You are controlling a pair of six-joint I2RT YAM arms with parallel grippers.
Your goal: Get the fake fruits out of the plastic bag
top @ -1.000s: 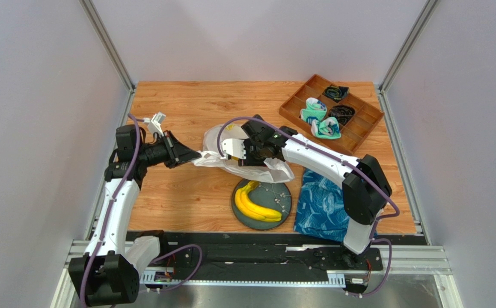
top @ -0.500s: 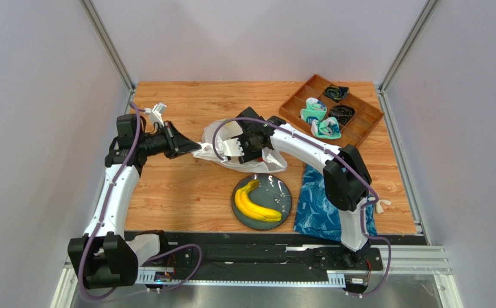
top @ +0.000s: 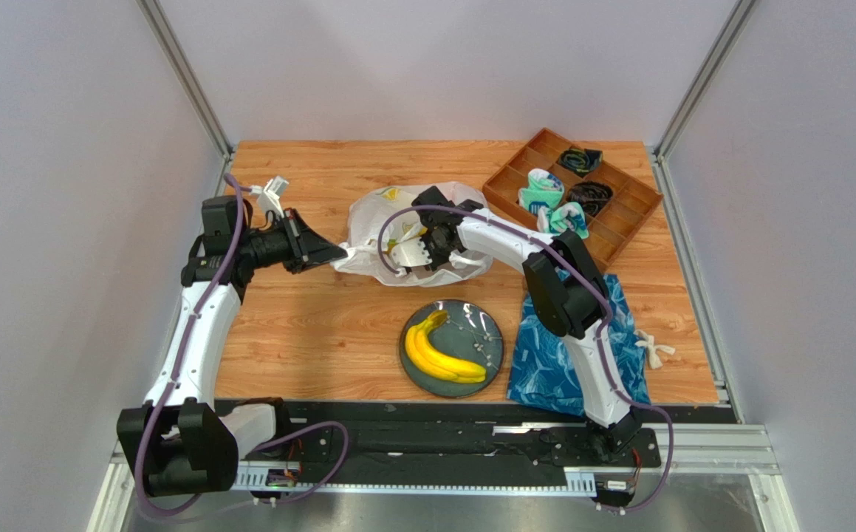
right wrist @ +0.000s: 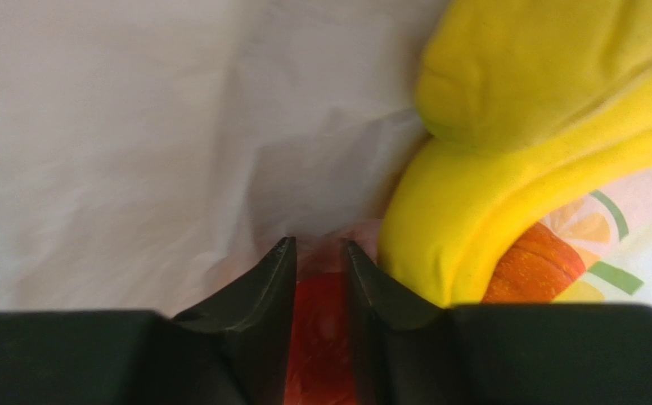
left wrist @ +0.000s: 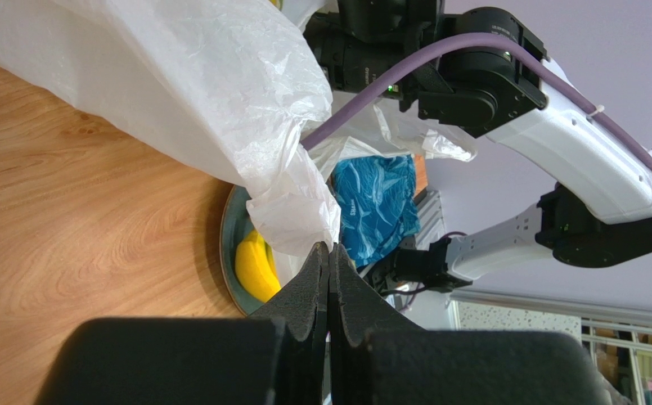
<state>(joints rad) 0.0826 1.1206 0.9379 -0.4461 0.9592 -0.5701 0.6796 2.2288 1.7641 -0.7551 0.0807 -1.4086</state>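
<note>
The white plastic bag (top: 399,227) lies mid-table, its left edge pinched in my shut left gripper (top: 332,253); the left wrist view shows the film (left wrist: 202,93) drawn into the closed jaws of that gripper (left wrist: 331,249). My right gripper (top: 419,246) is down inside the bag. In the right wrist view, the right gripper (right wrist: 318,246) has narrow jaws with a red fruit (right wrist: 321,333) filling the gap. A yellow banana bunch (right wrist: 507,169) and an orange fruit (right wrist: 532,270) lie just right of it. Another banana bunch (top: 441,353) rests on the plate (top: 485,344).
A blue patterned cloth (top: 565,355) lies right of the plate under the right arm. A wooden divided tray (top: 621,211) with socks (top: 541,194) sits at the back right. Grey walls close in both sides.
My right gripper has pushed deeper into the bag, toward the back left, and its jaws have narrowed. The bag has shifted back with it. The left gripper has drawn slightly back and up.
</note>
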